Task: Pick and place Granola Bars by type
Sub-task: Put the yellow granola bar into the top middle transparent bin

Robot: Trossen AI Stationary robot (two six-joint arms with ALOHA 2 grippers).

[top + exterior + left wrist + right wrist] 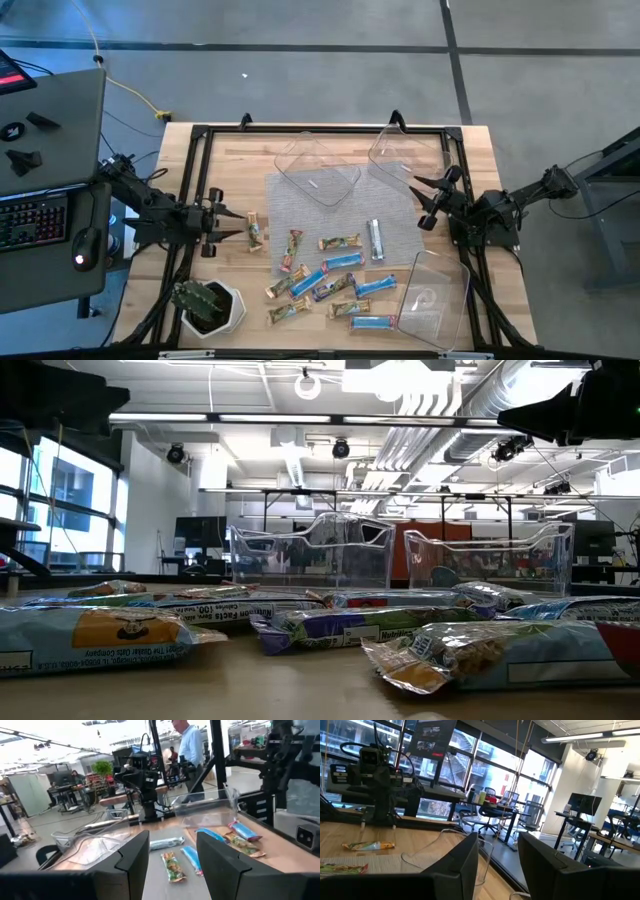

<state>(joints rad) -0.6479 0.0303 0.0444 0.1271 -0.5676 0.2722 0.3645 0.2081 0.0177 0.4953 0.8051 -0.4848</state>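
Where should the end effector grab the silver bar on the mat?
Probably from straight above, pinching the silver bar across its narrow width at mid-length. It lies flat, long axis running toward the bins, apart from the other bars. The right end effector is nearest and open.

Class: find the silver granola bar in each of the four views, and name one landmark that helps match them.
High view: silver granola bar on the grey mat, right of centre.
Low view: cannot be picked out.
Left wrist view: crosswise, beyond the finger gap.
Right wrist view: not in it.
Landmark: the right arm, beyond the bar in the high and left wrist views.
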